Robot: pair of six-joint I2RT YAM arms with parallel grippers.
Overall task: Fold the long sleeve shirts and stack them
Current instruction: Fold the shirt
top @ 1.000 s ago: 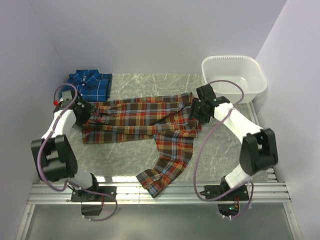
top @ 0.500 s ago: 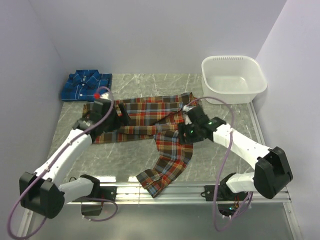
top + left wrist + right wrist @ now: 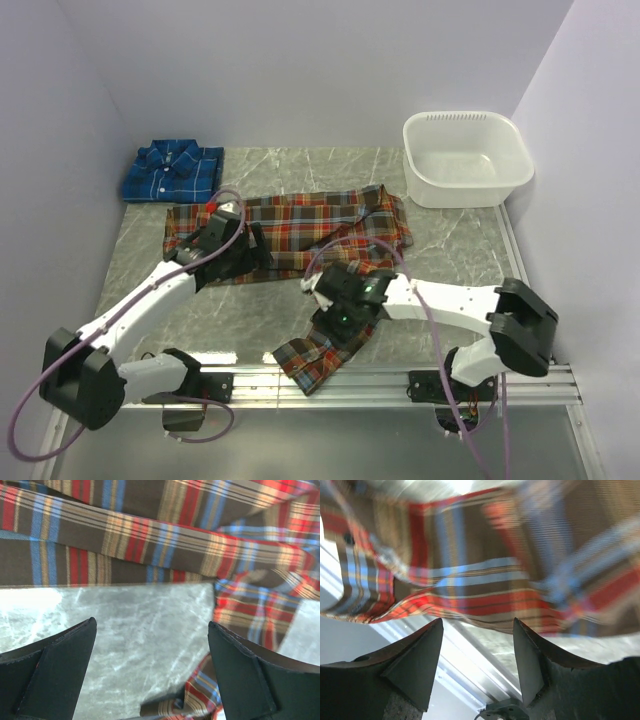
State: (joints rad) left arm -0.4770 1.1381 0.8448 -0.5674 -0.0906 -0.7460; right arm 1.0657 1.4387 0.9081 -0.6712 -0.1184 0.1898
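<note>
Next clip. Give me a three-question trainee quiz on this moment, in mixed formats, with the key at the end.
1. True or false: the blue shirt lies folded at the far left corner of the table.
2. The left gripper is: A) shut on cloth, B) open above bare table, C) out of view.
3. Which shirt does the right gripper hover over?
Key: 1 true; 2 B; 3 the red plaid shirt.

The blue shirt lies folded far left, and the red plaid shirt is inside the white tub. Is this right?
No: the top external view shows the red plaid shirt spread on the table, outside the white tub. The blue shirt is folded far left.
</note>
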